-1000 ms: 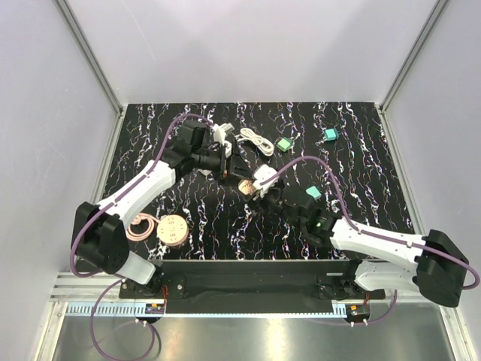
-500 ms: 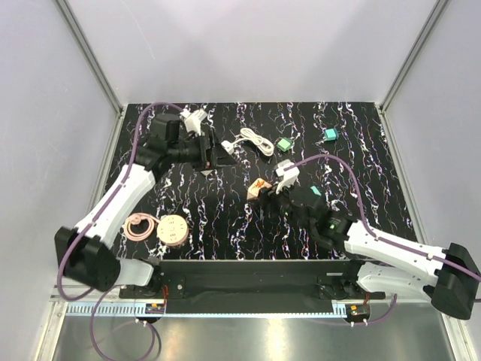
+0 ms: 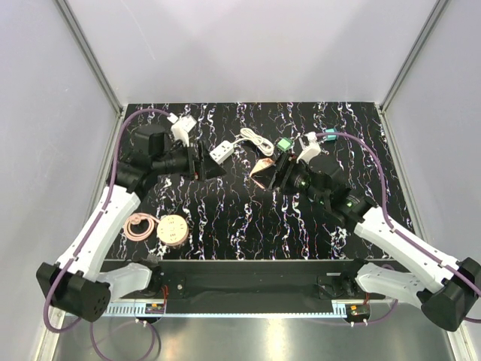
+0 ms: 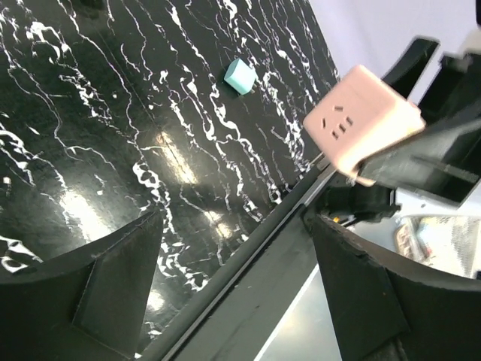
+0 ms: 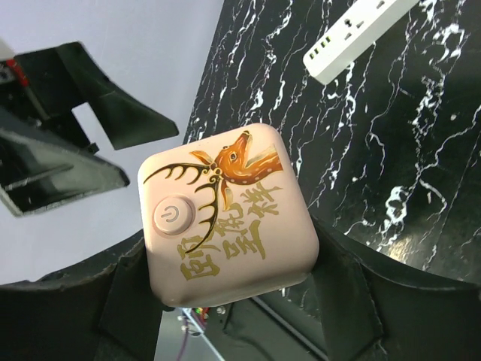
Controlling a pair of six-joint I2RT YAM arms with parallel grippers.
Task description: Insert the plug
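1. Right wrist view: the right gripper (image 5: 229, 244) clamps a pink cube adapter (image 5: 225, 203), deer print and power button facing the camera, clear of the black marbled table (image 3: 225, 218).
2. Opposite it, the left gripper (image 4: 237, 226) hangs with its jaws wide and nothing between them.
3. A white power strip (image 3: 219, 153) lies by the left fingers, with a white cable (image 3: 255, 141) near it.

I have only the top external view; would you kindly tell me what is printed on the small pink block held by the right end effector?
Observer: The pink rounded plastic cube carries a brown deer print.
Operator: Thank you; does it have socket holes?
Observer: Yes, socket holes show on the face toward the left wrist camera.
Operator: Is the left end effector holding anything?
Observer: No, the left end effector has its fingers apart with nothing between them.
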